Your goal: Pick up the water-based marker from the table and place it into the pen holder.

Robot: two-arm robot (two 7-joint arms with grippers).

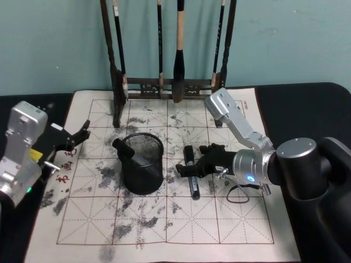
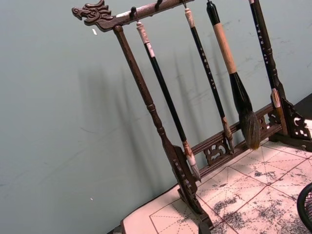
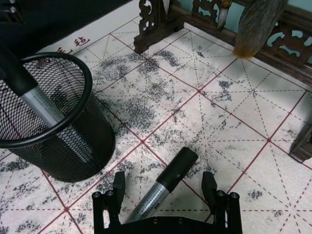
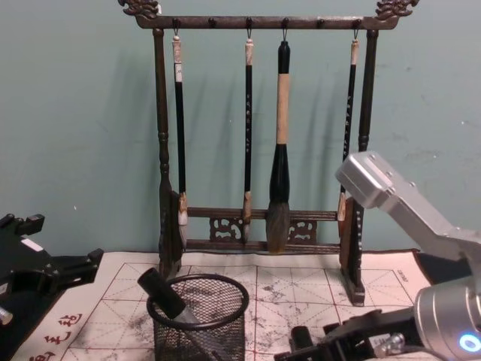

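Grey-barrelled marker (image 3: 162,190) lay lengthwise between the right gripper's (image 3: 163,179) open fingers, seemingly ungripped; pen holder (image 3: 73,151) stood just beside, leftward. Left gripper (image 1: 77,138) sat farther off.

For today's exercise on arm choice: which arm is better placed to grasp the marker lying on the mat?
Right. The right gripper is open, astride the marker; the left gripper sits at the mat's left edge.

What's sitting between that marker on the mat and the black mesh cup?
The right gripper's left finger: in the right wrist view, it and ink-stained mat separate the marker from the cup.
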